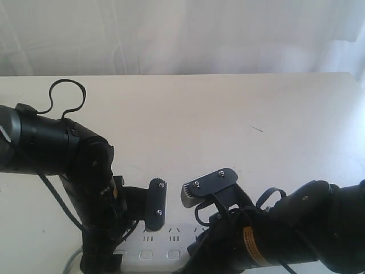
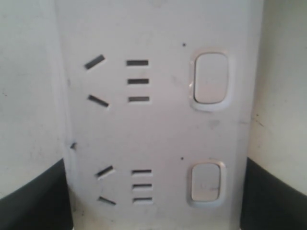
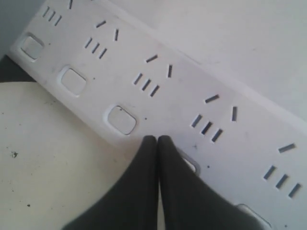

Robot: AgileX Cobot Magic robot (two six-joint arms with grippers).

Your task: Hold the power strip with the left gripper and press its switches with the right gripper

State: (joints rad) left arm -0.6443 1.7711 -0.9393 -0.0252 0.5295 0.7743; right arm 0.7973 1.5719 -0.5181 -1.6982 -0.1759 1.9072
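The white power strip [image 1: 162, 246] lies at the table's near edge, largely hidden by both arms. In the left wrist view the power strip [image 2: 158, 124] fills the gap between the black fingers [image 2: 33, 201] of my left gripper [image 2: 154, 165], which press on its two long sides. Two switches [image 2: 210, 78] show there. My right gripper [image 3: 157, 140] is shut with nothing in it. Its tips sit at the strip's [image 3: 182, 91] front edge, partly covering one switch [image 3: 190, 164], beside another switch [image 3: 121, 119]. In the exterior view its ribbed camera mount hovers above the strip.
The cream table [image 1: 217, 125] stretches back to a white curtain [image 1: 182, 34]. A grey cord [image 1: 73, 261] leaves the strip at the lower left. The left gripper's camera mount [image 1: 157, 203] and the right gripper's camera mount stand close together.
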